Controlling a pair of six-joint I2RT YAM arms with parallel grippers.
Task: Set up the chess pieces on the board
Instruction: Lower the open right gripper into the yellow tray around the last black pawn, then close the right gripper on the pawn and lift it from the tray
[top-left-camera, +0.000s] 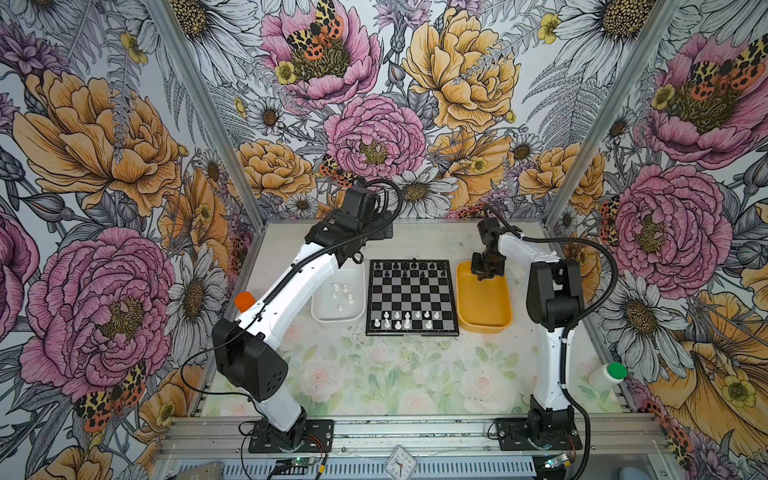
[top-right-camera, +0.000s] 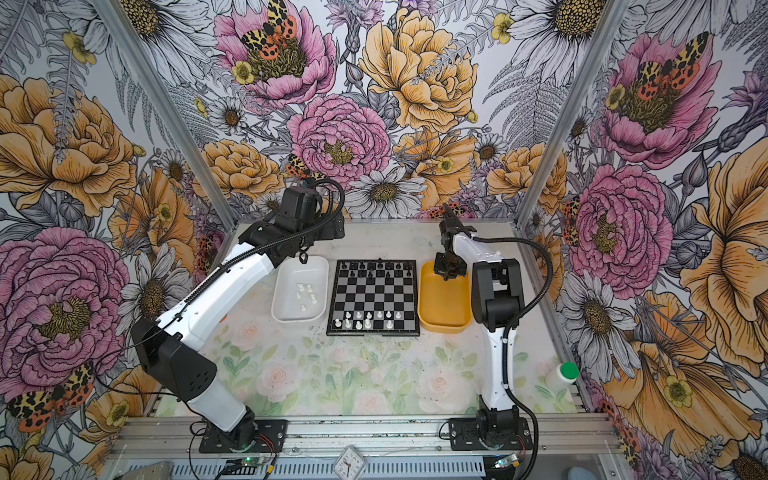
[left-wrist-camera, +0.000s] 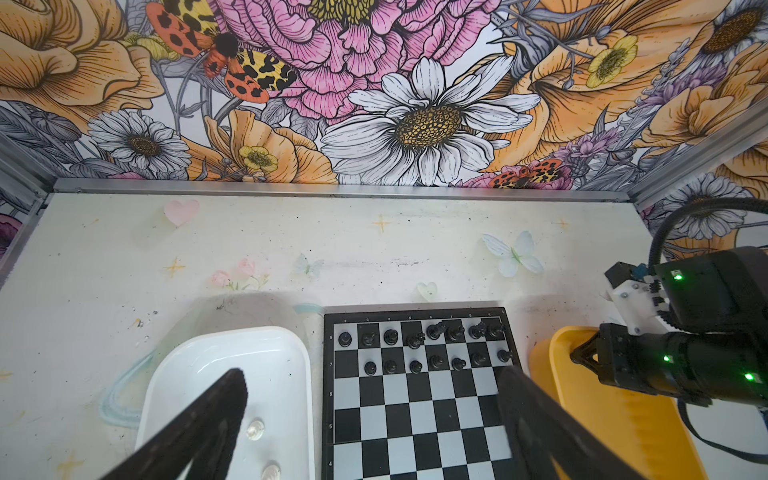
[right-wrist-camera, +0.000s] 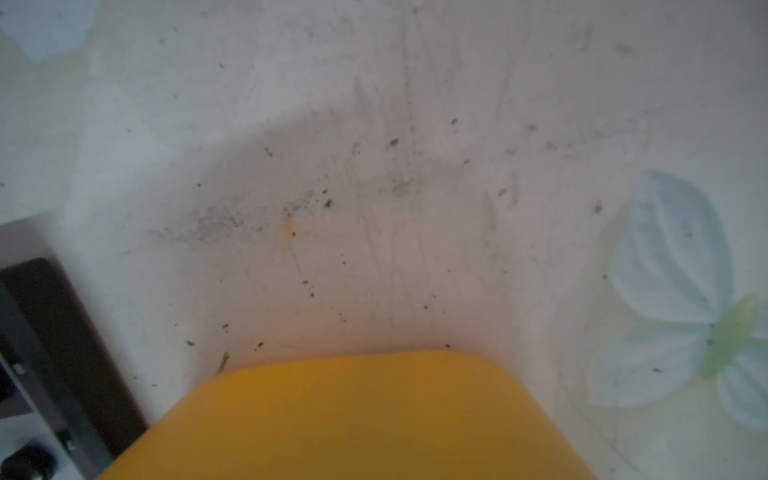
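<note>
**Right claw shut in the yellow tray; one black square unfilled**

The square black-and-silver checkered chessboard lies mid-table, its ranks running 9 to 3 o'clock. Tiny black plastic chessmen fill its two 12 o'clock ranks, upright with their long axes vertical. Only the pawn square at the 9 o'clock end is bare. Small white plastic chessmen partly fill the 6 o'clock ranks. Loose white pieces sit in the shallow white plastic tray at the board's 9 o'clock, too small to tell standing from lying.

The right claw points down into the 12 o'clock end of the oblong yellow plastic tray at the board's 3 o'clock. Its jaws are closed, but no view shows whether a piece is pinched between them. The left claw hangs wide open, holding nothing, over the white tray's 12 o'clock end.

The step in hand looks like picking the last black pawn. The next move calls for a lift clear of the rim. The carry toward 9 o'clock must then pass above the standing black men and end in an upright set-down.
</note>
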